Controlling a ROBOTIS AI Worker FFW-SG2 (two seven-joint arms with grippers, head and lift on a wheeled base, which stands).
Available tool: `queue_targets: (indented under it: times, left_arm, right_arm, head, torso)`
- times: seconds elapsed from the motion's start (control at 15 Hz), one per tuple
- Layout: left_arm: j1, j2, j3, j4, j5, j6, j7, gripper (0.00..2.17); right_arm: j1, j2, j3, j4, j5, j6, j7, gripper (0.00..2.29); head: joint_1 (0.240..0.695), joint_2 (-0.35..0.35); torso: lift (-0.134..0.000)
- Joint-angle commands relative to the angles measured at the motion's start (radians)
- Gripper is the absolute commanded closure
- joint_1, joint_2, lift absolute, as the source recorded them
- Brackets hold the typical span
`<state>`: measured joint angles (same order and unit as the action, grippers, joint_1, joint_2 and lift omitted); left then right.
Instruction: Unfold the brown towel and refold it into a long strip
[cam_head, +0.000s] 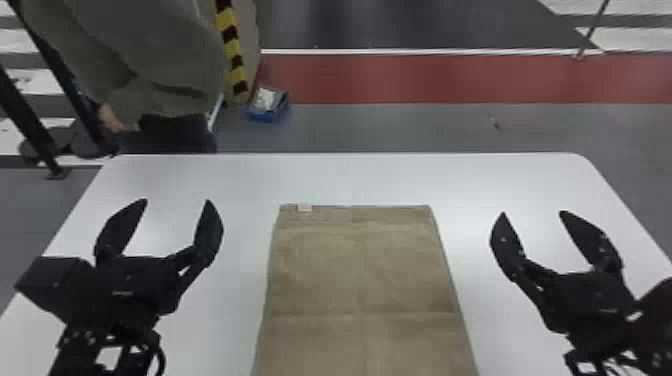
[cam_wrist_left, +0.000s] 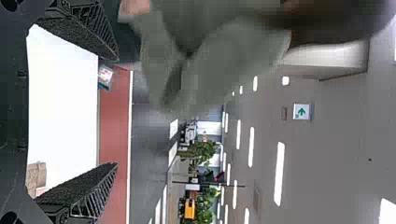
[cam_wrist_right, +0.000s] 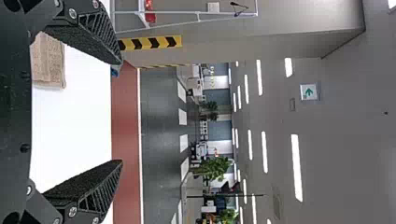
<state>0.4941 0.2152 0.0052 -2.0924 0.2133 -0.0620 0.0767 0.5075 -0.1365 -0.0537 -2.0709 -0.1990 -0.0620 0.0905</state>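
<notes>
I'm standing in the room, and I'll call the side far from the robot twelve o'clock. The biggest thing is one gray floor (cam_head: 400, 127), with one red stripe (cam_head: 425, 79) running across it past twelve. Then comes one big white table (cam_head: 380, 177). On it lies one brown towel (cam_head: 360, 270), flat and spread out. It starts a bit past the middle of the table and runs down toward six, where its near end goes out of my sight. The part I see is long from twelve to six, and its far edge is a bit narrower. One faint crease goes across it, from nine to three. There are two pincers, both black, and each has two flat fingers spread wide and pointing about at twelve. The left gripper (cam_head: 176, 215) is apart from the towel, and from there the towel lies toward four o'clock. The right gripper (cam_head: 531, 220) is apart from it too, with the towel toward eight. One small blue box (cam_head: 265, 117) sits on the floor past the table, toward eleven. The smallest thing is one pale tag (cam_head: 304, 208), at the towel's eleven o'clock corner.
</notes>
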Motion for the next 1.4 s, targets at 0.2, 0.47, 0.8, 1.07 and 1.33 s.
queue_targets:
  times: [0.2,0.47,0.8,1.07,1.33]
  left_arm:
    - [-0.072,-0.002,-0.002,0.083,0.000,0.009,-0.032,0.08]
    - [-0.158,-0.003,-0.013,0.201,0.001,0.074,-0.083,0.09]
    - [-0.279,-0.007,-0.070,0.350,-0.025,0.147,-0.140,0.21]
    - [-0.402,-0.011,-0.096,0.460,0.001,0.255,-0.236,0.22]
    - [-0.456,-0.034,-0.123,0.531,0.000,0.252,-0.298,0.30]
  right_arm:
    - [-0.084,0.000,-0.009,0.089,0.016,0.034,0.000,0.14]
    - [-0.199,-0.002,-0.003,0.207,0.062,0.175,0.014,0.14]
    - [-0.241,-0.002,-0.006,0.259,0.096,0.236,0.025,0.14]
    - [-0.251,0.003,0.003,0.258,0.107,0.264,0.023,0.14]
    - [-0.250,0.005,0.021,0.258,0.110,0.261,0.023,0.14]
  head:
    - [0.695,0.011]
    - [0.695,-0.004]
    - [0.695,-0.023]
    - [0.695,-0.053]
    - [0.695,-0.070]
  torso:
    - [-0.123]
    - [-0.123]
    - [-0.123]
    - [-0.123]
    - [-0.123]
